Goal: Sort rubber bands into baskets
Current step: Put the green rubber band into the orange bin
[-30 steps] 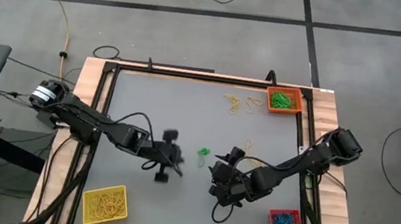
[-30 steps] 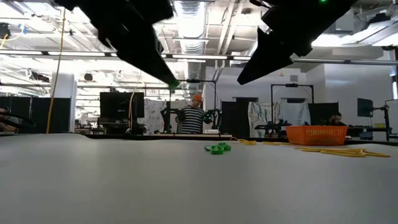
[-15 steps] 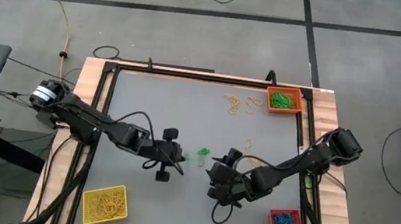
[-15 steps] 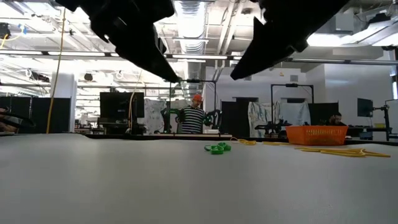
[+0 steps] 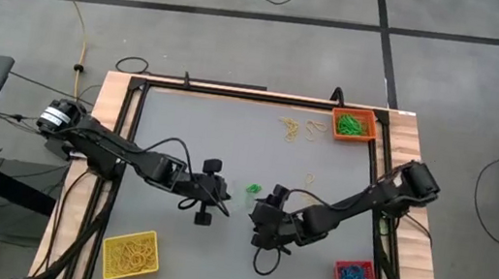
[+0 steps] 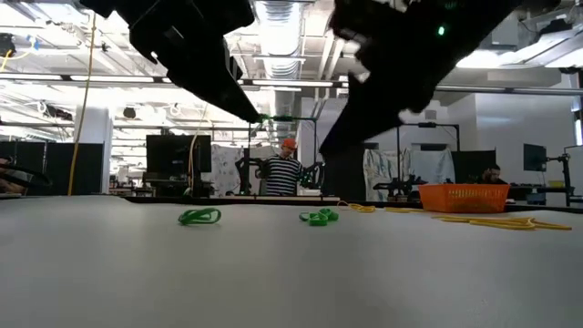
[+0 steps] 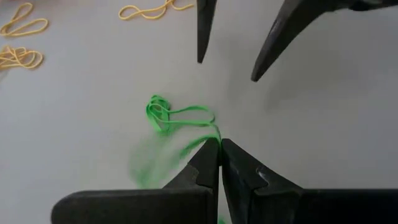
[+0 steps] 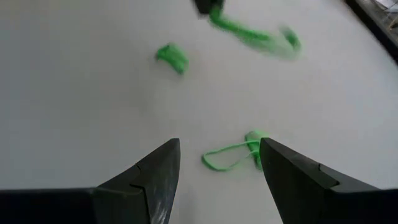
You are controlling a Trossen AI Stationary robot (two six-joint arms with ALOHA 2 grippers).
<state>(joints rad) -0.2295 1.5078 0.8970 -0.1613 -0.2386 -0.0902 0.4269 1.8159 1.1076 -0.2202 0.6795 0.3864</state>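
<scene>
Beside the green rubber band cluster (image 5: 251,190) we list left gripper (image 7: 219,144) pinched shut on a green band (image 7: 163,163), right gripper (image 8: 217,152) part open, empty.

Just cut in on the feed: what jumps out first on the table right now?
Mid-table, the left hand is pinched shut on green rubber bands, with the right hand open just opposite, over another green band. The orange basket of green bands sits at the far right corner.

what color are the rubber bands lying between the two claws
Green. The rubber bands show best in the left wrist view.
</scene>
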